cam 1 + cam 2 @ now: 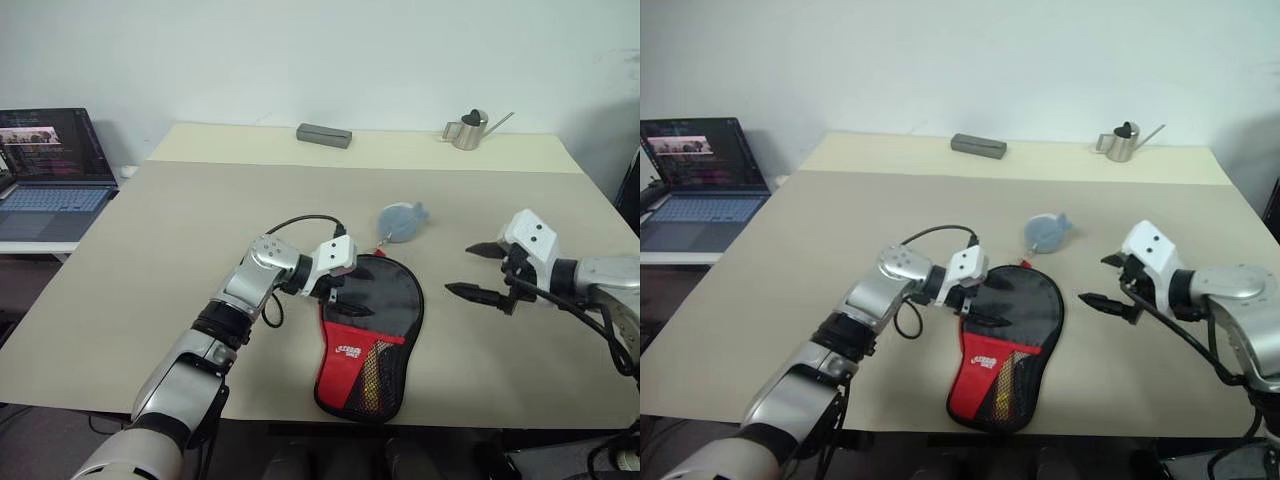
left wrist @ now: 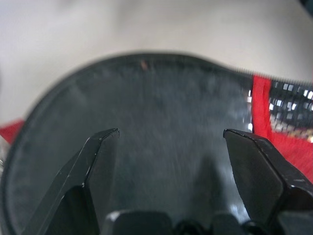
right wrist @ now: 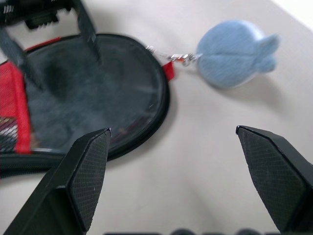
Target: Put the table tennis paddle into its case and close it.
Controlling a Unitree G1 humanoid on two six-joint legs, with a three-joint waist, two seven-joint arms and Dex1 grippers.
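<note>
The case lies flat on the table near its front edge. Its black round part points away from me and its red mesh pocket with a small logo faces me. The paddle is hidden from view. My left gripper hovers open just over the left side of the case's black round part, with nothing between its fingers. My right gripper stands open above bare table to the right of the case, holding nothing. In the right wrist view it looks toward the case's rim.
A blue plush charm lies just beyond the case, joined to its zipper by a short chain. At the table's far edge sit a grey block and a small metal watering can. An open laptop stands off the table's left side.
</note>
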